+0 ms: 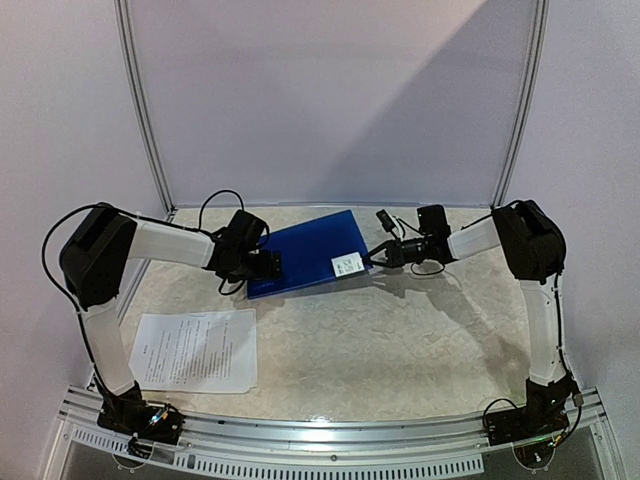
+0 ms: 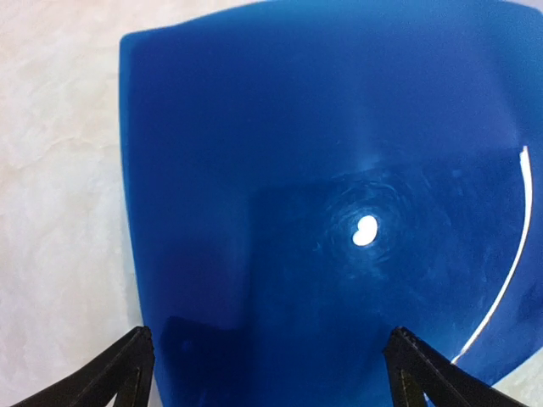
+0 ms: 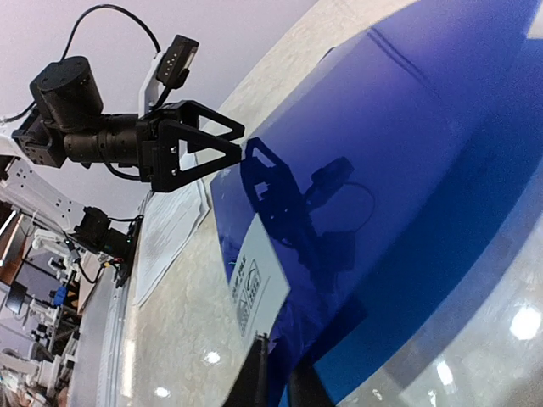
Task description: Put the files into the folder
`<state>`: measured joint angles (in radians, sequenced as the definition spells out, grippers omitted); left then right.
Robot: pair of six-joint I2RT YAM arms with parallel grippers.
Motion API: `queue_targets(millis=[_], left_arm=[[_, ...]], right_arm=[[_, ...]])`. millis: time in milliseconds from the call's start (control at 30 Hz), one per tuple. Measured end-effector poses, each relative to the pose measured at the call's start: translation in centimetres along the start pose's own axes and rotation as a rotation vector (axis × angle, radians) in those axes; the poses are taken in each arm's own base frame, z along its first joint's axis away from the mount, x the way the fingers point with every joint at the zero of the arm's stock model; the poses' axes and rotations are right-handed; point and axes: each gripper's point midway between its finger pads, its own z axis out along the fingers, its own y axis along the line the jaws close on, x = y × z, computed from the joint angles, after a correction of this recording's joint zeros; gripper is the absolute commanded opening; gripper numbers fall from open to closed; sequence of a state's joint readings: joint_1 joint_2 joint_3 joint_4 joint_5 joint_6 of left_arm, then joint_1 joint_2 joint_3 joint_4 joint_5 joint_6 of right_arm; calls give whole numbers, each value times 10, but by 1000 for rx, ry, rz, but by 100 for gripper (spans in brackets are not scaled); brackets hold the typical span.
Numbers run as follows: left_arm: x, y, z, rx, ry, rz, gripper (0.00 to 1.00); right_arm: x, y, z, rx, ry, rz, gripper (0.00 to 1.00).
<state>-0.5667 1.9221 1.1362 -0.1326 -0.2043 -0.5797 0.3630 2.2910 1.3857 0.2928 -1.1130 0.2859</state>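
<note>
Nipping folder: R pincer; L pincer wide

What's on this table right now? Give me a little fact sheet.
folder: blue folder, between both grippers, right side raised, white label on cover
files: paper sheets, near left, apart from the folder
left gripper: open, over folder's left edge
right gripper: pinched on folder's edge beside label
files in folder: not yet

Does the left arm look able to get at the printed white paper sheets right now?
Probably yes: the printed white paper sheets lie uncovered near its base, and its jaws stand open and empty.
</note>
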Motion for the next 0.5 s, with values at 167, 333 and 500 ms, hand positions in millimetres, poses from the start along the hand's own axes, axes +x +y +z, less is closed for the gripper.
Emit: queue_targets(millis=[167, 333, 500], left_arm=[[-9, -31, -8, 58, -39, 52, 96], [-23, -68, -12, 118, -86, 87, 96], [-29, -103, -6, 175, -113, 117, 96]], right_arm=[[44, 17, -18, 51, 48, 46, 0], [99, 50, -46, 115, 84, 24, 0], [133, 82, -83, 261, 54, -79, 0]])
